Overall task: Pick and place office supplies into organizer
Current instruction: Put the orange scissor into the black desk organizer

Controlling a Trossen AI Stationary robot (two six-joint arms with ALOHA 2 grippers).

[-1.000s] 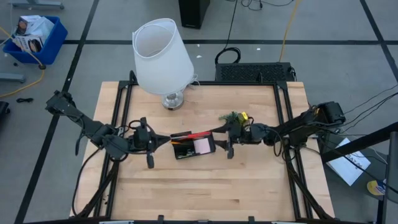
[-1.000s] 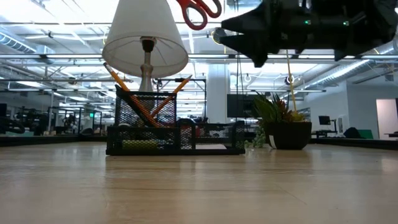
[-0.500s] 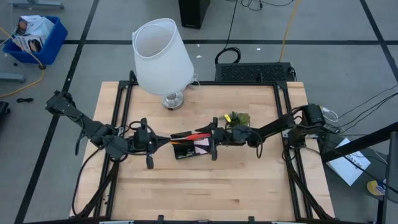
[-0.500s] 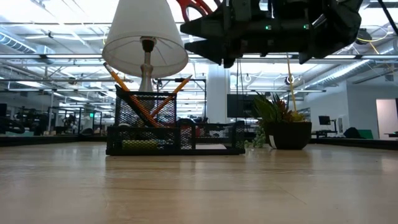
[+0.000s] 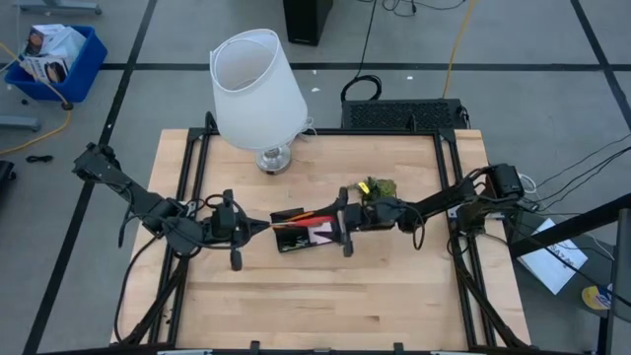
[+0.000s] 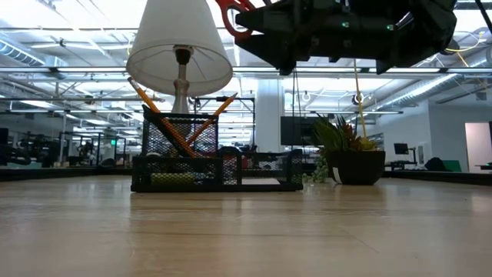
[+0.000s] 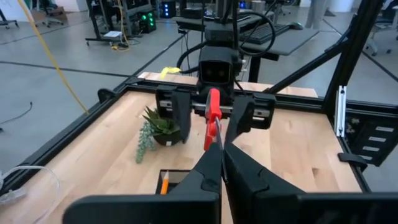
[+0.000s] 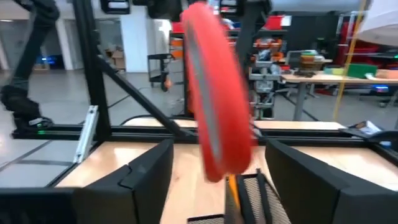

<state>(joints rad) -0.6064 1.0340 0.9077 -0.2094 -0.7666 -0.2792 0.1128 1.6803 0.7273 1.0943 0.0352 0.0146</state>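
Note:
Red-handled scissors (image 5: 304,215) hang in the air over the black mesh organizer (image 5: 296,240), which stands mid-table holding orange pencils (image 6: 165,123) and a pink sticky-note pad (image 5: 321,233). My left gripper (image 5: 264,227) is shut on the scissors from the table's left. My right gripper (image 5: 336,219) faces it from the right, open. Its two fingers (image 8: 146,171) stand on either side of the red handle loop (image 8: 214,93), and I see no touch. My left gripper pinches the scissors' closed blades (image 7: 216,135) between its two fingers, at the end away from the handles. The fingers come in about level from the table's left and lie along the blades. The scissors are lifted clear above the organizer, handles (image 7: 212,107) toward my right gripper.
A big white lamp (image 5: 258,94) stands at the far left of the table. A small green plant in a dark pot (image 5: 380,187) sits just behind my right gripper. Bare wood lies in front of the organizer toward the near edge.
My right gripper has moved toward the table's left, up to the scissors' handle, so its fingers now flank the red loop. My left gripper has kept the scissors in place.

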